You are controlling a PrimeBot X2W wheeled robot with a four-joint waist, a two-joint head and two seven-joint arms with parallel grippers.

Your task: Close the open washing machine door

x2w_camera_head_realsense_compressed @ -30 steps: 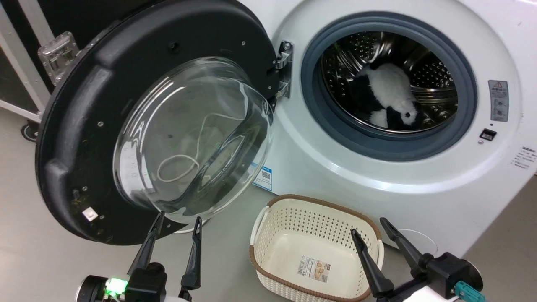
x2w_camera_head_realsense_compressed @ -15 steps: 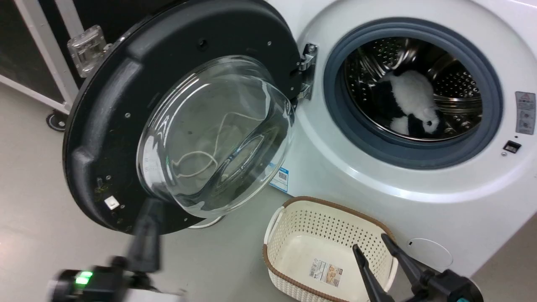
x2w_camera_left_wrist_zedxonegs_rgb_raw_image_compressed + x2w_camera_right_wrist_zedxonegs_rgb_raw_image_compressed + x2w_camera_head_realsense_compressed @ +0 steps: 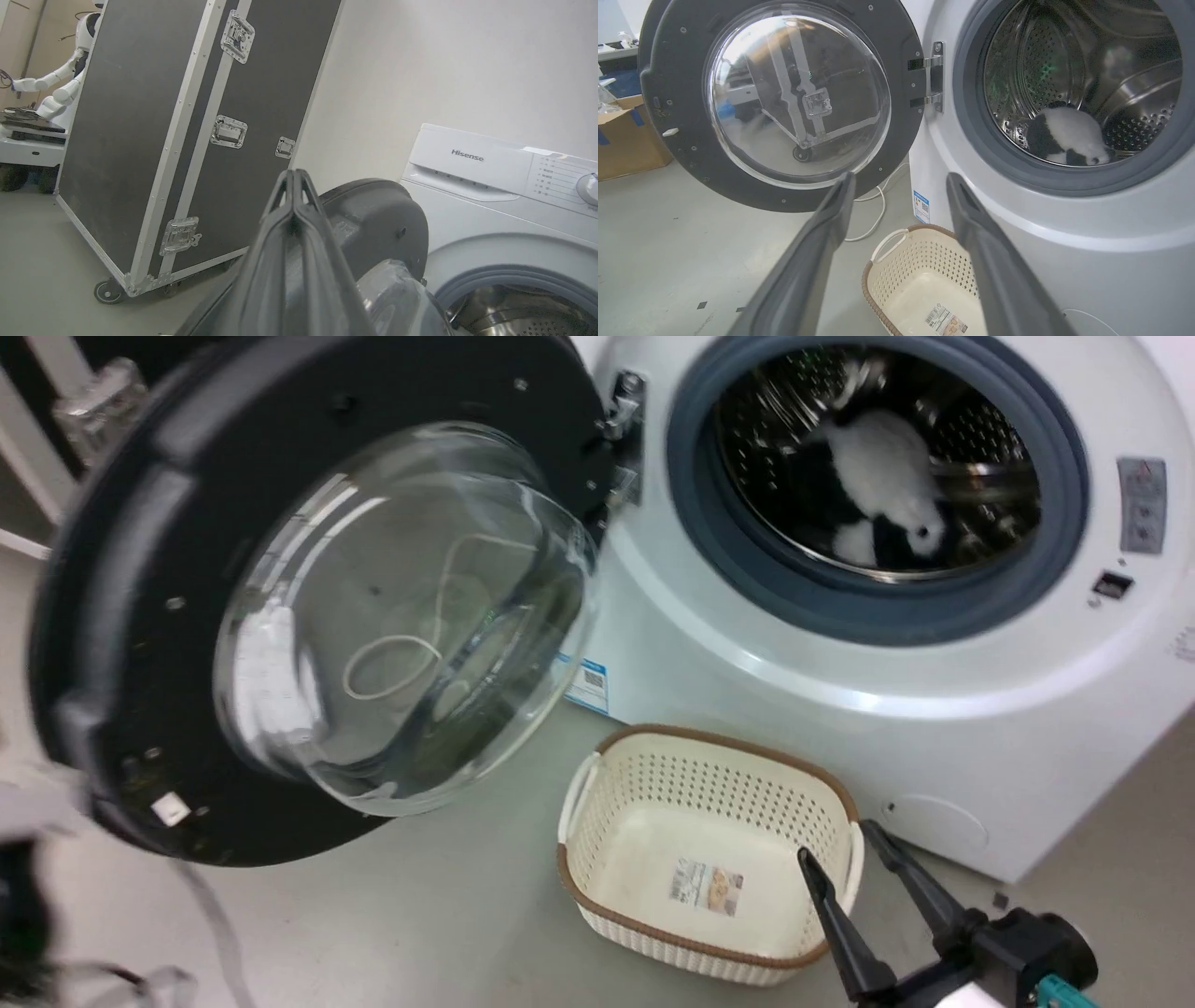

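Door pos: washing machine door (image 3: 392,616) wide open, hung on hinge (image 3: 621,411) at left edge of drum opening (image 3: 878,476); inner face w/ glass bowl turned toward robot, well clear of opening.
Opening: grey rubber ring (image 3: 840,616) fully uncovered; plush panda (image 3: 882,467) lying inside, behind opening.
Latch slot (image 3: 1111,584): right of opening, nothing in it.
L end effector (image 3: 295,175): fingers pressed together, holding nothing; in left wrist view tips up against door's black rim, on side away from opening; touching rim or not, cannot tell.
R end effector (image 3: 836,840): fingers spread, holding nothing; low, below opening, tips over near-right rim of laundry basket (image 3: 709,739); well apart from door.
Basket: on floor just below opening, slightly left; sits low, prob. no block to door's swing, but worth watching.
Done: nothing visible yet, judging by door angle.
Left to do: get an end effector onto door's outer face, push through full arc toward opening, press till latch catches.
Progress: approx. start, approach stage at most.
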